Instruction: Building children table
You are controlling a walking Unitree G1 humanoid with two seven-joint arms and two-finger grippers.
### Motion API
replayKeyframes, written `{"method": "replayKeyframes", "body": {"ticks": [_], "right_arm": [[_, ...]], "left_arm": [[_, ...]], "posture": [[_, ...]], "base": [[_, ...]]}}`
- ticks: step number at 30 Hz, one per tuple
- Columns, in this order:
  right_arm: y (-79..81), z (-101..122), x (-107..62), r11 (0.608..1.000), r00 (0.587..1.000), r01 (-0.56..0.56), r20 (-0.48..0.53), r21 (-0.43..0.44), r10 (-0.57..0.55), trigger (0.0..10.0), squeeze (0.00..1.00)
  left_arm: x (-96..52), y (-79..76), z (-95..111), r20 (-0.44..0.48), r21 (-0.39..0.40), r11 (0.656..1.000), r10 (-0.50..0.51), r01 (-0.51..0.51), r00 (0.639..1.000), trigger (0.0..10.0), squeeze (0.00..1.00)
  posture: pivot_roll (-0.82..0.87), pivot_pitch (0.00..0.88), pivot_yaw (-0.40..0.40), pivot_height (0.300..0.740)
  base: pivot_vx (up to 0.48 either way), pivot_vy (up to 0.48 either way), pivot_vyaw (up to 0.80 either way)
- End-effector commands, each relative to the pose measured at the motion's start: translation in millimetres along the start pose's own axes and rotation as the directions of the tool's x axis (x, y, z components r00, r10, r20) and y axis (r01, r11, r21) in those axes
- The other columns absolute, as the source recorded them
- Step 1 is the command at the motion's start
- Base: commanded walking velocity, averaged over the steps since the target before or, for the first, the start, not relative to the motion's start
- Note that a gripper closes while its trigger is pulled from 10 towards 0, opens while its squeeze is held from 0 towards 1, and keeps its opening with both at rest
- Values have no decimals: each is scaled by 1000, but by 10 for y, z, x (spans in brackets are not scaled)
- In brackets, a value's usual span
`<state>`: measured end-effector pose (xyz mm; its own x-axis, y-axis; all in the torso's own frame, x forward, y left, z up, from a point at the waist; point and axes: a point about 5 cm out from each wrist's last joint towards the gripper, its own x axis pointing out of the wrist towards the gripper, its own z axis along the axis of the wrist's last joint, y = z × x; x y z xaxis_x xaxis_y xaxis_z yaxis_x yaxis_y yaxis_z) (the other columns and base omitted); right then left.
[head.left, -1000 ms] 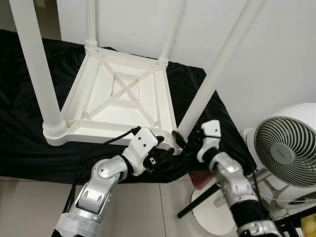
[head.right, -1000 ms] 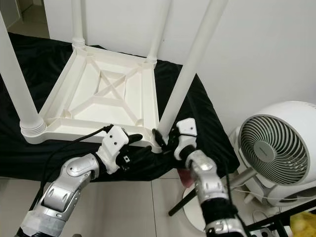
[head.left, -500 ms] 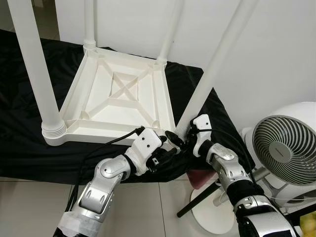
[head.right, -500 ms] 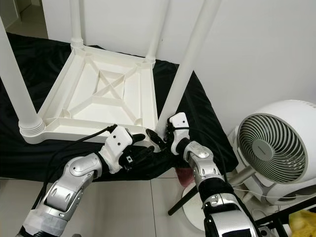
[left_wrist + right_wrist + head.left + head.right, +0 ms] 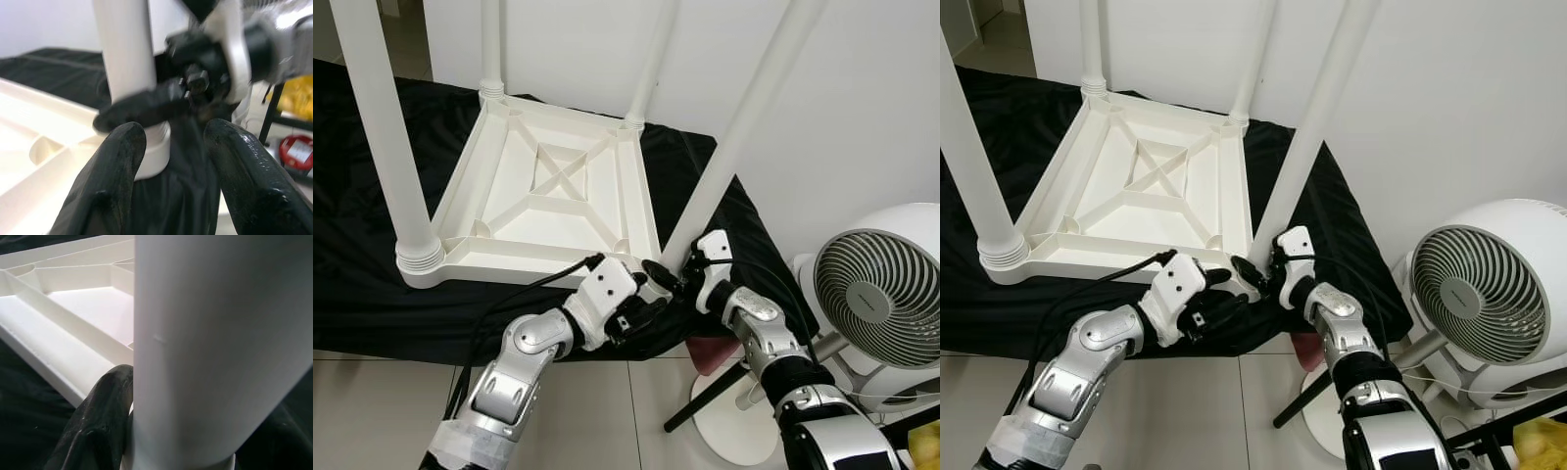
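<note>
Since the frame one second earlier, our right gripper [image 5: 677, 283] had slid in against the base of the near-right leg [image 5: 734, 142] and clamped on it, one finger [image 5: 100, 423] pressed to the tube. Our left gripper [image 5: 171, 161] waited just beside the same corner, fingers apart. We saw the upturned tabletop [image 5: 504, 250] lying on black cloth [image 5: 372, 294] with four legs standing; the near-right one was perhaps not fully seated.

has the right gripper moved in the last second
Yes. The right gripper has moved down and inward along the near right table leg, closer to the tabletop corner.
</note>
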<state>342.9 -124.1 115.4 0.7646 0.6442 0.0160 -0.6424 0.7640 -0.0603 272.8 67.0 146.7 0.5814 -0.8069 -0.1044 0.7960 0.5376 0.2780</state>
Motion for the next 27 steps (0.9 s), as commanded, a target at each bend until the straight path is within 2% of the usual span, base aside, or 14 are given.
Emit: {"method": "replayKeyframes", "body": {"ticks": [1, 2, 4, 6, 8, 9, 13, 14, 15, 16, 23, 25, 26, 27], "right_arm": [[6, -120, -58, 998, 996, 66, -57, -7, -66, 10000, 0], [16, -121, -58, 996, 995, 86, -57, -19, -87, 10000, 0], [68, -127, -50, 990, 989, 140, -46, 21, -139, 10000, 0], [117, -149, -34, 969, 969, 241, -73, 48, -237, 10000, 0], [117, -149, -34, 969, 969, 241, -73, 48, -237, 10000, 0], [128, -166, -31, 955, 956, 287, -90, 75, -280, 10000, 0], [266, -235, -81, 820, 826, 559, -172, 120, -537, 10000, 0], [266, -235, -81, 820, 826, 559, -172, 120, -537, 10000, 0], [302, -255, -108, 784, 791, 608, -187, 128, -583, 10000, 0], [352, -274, -112, 768, 779, 624, -198, 144, -595, 10000, 0], [380, -202, -109, 761, 782, 622, -191, 184, -593, 10000, 0], [386, -151, -116, 773, 797, 604, -170, 192, -580, 10000, 20], [389, -127, -120, 782, 809, 587, -153, 209, -567, 10000, 1000], [395, -99, -126, 789, 819, 574, -139, 221, -557, 10000, 1000]], "left_arm": [[21, 5, -26, -7, -8, 997, 72, -72, 997, 10000, 0], [13, 3, -17, 2, -19, 998, 65, -64, 998, 10000, 0], [0, 0, -13, 3, -24, 998, 50, -50, 999, 10000, 0], [-10, 6, -24, -5, -29, 998, 47, -47, 999, 10000, 0], [-10, 6, -24, -5, -29, 998, 47, -47, 999, 10000, 0], [-13, 8, -27, -7, -30, 998, 47, -47, 999, 10000, 0], [-16, 33, -2, 11, -53, 997, 54, -53, 998, 10000, 0], [-16, 33, -2, 11, -53, 997, 54, -53, 998, 10000, 0], [-25, 31, 8, 18, -61, 997, 49, -48, 999, 10000, 0], [-34, 29, 13, 21, -62, 997, 46, -45, 999, 10000, 0], [-58, 41, 0, 12, -62, 997, 51, -51, 999, 10000, 0], [-54, 37, 0, 12, -62, 997, 49, -48, 999, 10000, 0], [-51, 38, 3, 13, -62, 997, 49, -48, 999, 10000, 0], [-51, 42, 5, 14, -62, 997, 50, -49, 999, 10000, 0]], "posture": [[146, 22, -207, 740], [146, 22, -207, 740], [144, 23, -205, 740], [142, 27, -205, 740], [142, 27, -205, 740], [140, 30, -204, 740], [138, 31, -202, 740], [138, 31, -202, 740], [141, 36, -202, 740], [141, 36, -202, 740], [134, 39, -197, 740], [137, 36, -200, 740], [138, 34, -203, 740], [138, 34, -203, 740]], "base": [[0, 0, 0], [0, 0, 0], [0, 0, 0], [0, 0, 0], [0, 0, 0], [0, 0, 0], [0, 0, 0], [0, 0, 0], [0, 0, 0], [0, 0, 0], [0, 0, 0], [0, 0, 0], [0, 0, 0], [0, 0, 0]]}}
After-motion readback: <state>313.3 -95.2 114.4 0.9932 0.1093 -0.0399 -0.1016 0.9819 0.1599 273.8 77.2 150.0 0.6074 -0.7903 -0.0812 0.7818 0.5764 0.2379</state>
